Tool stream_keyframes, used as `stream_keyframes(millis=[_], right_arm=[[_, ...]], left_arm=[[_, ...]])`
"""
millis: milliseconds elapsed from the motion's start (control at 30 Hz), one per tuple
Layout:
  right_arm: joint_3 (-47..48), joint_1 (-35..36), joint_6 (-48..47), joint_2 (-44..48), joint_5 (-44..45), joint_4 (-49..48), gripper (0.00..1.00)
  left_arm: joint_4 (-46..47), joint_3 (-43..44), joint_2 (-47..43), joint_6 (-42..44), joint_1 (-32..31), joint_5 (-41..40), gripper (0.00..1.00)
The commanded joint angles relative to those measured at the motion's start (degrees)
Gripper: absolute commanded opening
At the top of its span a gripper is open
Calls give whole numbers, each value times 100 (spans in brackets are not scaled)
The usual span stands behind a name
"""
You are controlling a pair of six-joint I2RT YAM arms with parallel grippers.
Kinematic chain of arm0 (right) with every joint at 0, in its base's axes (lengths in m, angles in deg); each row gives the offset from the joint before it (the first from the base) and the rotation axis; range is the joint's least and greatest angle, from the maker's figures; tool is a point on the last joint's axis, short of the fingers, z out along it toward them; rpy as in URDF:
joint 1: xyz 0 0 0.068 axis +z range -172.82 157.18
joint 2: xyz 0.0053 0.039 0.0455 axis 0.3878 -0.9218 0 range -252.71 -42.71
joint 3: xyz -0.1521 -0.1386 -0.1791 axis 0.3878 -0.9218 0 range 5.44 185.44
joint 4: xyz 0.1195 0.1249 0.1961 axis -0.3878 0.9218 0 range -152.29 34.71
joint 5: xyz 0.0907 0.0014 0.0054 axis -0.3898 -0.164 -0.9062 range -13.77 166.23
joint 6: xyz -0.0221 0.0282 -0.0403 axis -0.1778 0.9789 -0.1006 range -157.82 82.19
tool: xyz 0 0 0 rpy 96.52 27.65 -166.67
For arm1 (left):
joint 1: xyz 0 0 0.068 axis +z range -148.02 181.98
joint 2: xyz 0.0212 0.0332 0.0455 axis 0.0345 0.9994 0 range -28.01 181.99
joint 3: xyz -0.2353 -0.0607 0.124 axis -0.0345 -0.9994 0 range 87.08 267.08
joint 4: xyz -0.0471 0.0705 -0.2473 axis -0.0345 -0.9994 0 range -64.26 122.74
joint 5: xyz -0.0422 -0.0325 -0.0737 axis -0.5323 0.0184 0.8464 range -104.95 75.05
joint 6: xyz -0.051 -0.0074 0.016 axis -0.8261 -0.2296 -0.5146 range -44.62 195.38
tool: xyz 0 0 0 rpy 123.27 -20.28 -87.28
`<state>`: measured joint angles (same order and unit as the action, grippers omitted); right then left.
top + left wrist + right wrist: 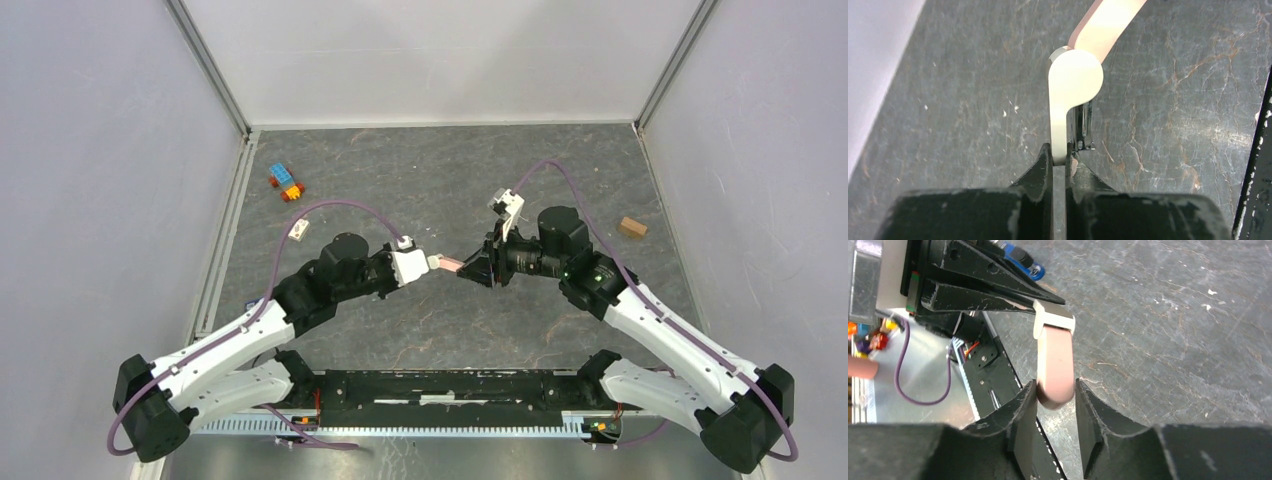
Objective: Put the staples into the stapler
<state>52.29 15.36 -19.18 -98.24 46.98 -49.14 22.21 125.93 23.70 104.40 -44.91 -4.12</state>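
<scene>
Far left, toy bricks (285, 182) lie on the table (560, 180), close to the left wall. Just nearer than them is a small pale piece (299, 228), too small to tell what it is.

The stapler (1025, 265) shows in the right wrist view as a blue body with a black part. It lies on the table past my left arm, to its left and apart from both claws.

Mid-table, my left claw (1059, 156) is clamped tight on the white leg of a pink-and-white piece (1075, 80), held off the table. A narrow dark metal part (1083, 127) runs along that leg by my fingertip. I cannot tell what it is.

The pink end reaches right into my right claw (1055, 390). It is opening around that end, with a pad on either side. The two claws face each other across the piece.

Far right, a small brown block (631, 227) lies alone, well apart from my right arm.
</scene>
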Motion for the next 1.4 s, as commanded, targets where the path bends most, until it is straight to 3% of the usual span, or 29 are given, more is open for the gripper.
stream_keyframes(millis=[0,167,300,433,533,867,967,1167,1367], right_arm=[[-428,-208,393,206,618,-559,42],[-975,-221,1314,299,647,-1774,49],[-1122,-215,1501,334,555,-2111,58],[-1283,-218,1715,560,1051,-2358,70],[-1520,-212,2074,708,1283,-2880,74],[-1600,8,2635,420,1213,-4085,56],[-1511,124,2743,240,1432,-4340,53],[-1027,190,2870,-248,1939,-4298,35],[-562,185,2843,-592,2025,-4013,30]], left_arm=[[-400,365,285,-593,128,-169,2],[-50,244,284,-1316,127,215,2],[187,258,278,-1872,128,187,2],[254,417,369,-2627,150,-55,2],[199,677,527,-3335,145,-146,2],[-749,1830,1275,-4695,141,-252,2],[-535,1722,1237,-4846,145,-221,2],[-138,1369,1032,-4927,145,-23,2],[-132,1081,845,-4765,145,-19,2]])
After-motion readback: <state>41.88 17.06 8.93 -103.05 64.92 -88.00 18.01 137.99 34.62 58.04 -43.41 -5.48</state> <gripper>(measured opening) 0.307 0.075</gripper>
